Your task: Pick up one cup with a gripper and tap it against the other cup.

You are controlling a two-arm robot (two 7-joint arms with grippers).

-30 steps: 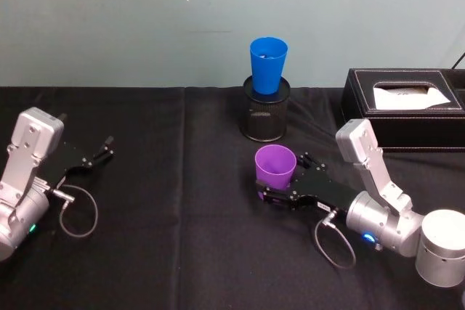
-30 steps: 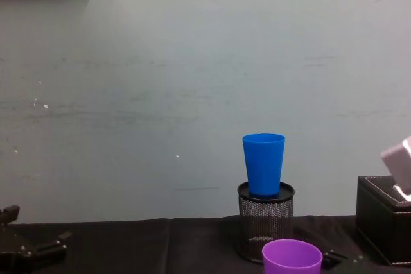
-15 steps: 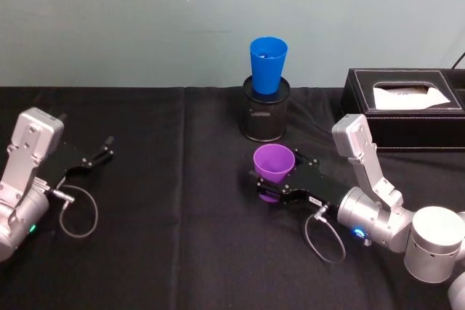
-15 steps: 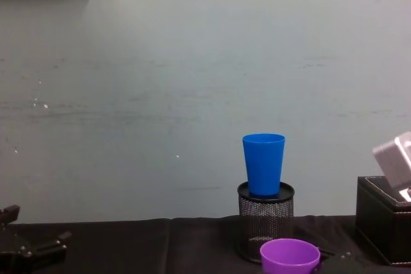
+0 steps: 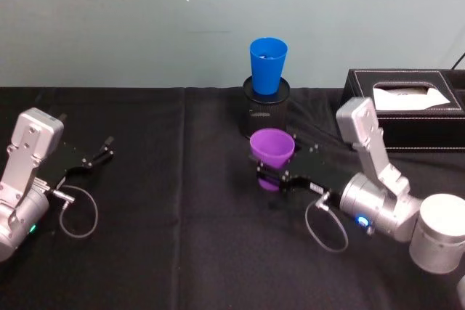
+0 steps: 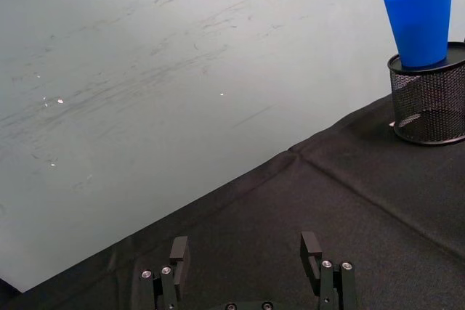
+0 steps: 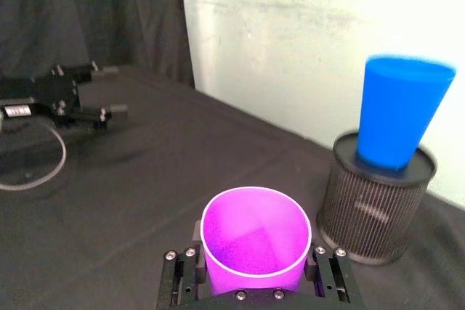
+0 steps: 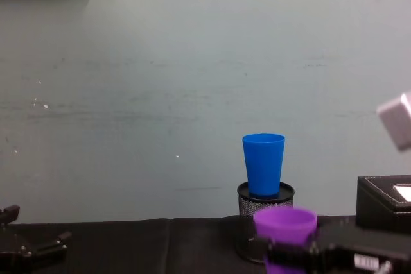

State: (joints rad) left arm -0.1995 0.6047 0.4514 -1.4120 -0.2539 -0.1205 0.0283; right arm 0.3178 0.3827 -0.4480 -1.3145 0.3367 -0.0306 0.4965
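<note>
The purple cup (image 5: 272,152) hangs upright above the black cloth, held in my right gripper (image 5: 278,173), which is shut on its lower body. From the wrist I look into the purple cup (image 7: 255,241) between the fingers (image 7: 182,275). In the chest view the purple cup (image 8: 284,225) sits low, in front of the mesh holder. The blue cup (image 5: 267,65) stands upright on an upturned black mesh pen holder (image 5: 265,112), just behind the purple one and apart from it. The blue cup (image 7: 400,118) also appears in the right wrist view and again (image 8: 263,163) in the chest view. My left gripper (image 5: 100,154) rests open at the far left.
A black tissue box (image 5: 404,105) stands at the back right, close behind my right arm. A grey cable (image 5: 75,215) loops beside the left arm. A pale wall (image 5: 131,19) closes off the back edge of the black-clothed table (image 5: 174,252).
My right gripper has lifted the purple cup off the cloth and carried it back toward the mesh holder and blue cup. The left arm has not moved.
</note>
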